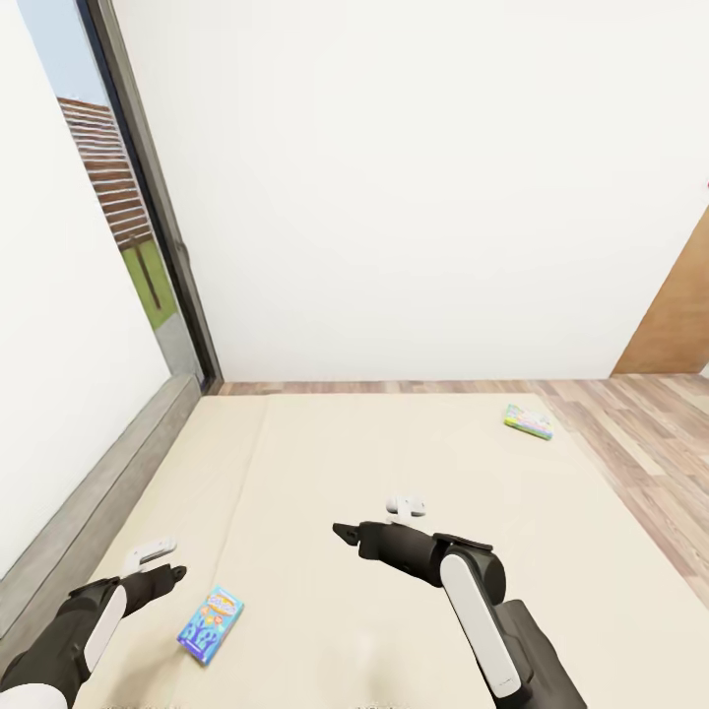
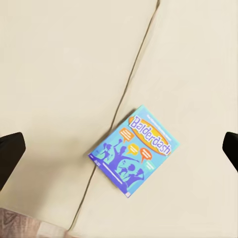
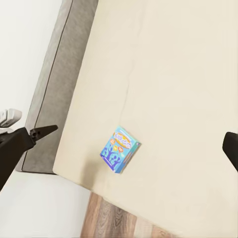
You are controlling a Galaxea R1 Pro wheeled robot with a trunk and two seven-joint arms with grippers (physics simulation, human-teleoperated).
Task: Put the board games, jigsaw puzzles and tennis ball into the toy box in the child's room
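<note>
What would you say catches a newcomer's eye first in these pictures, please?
Probably the bright blue board game lying flat near the bed's front edge, just beside the left gripper. A second, greenish box lies at the bed's far right corner. The right gripper hovers open over the middle of the cream bed.

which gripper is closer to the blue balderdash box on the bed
Left. The left gripper hangs just beside the Balderdash box, open with nothing in it. The right gripper sits farther off toward the bed's middle, also open.
</note>
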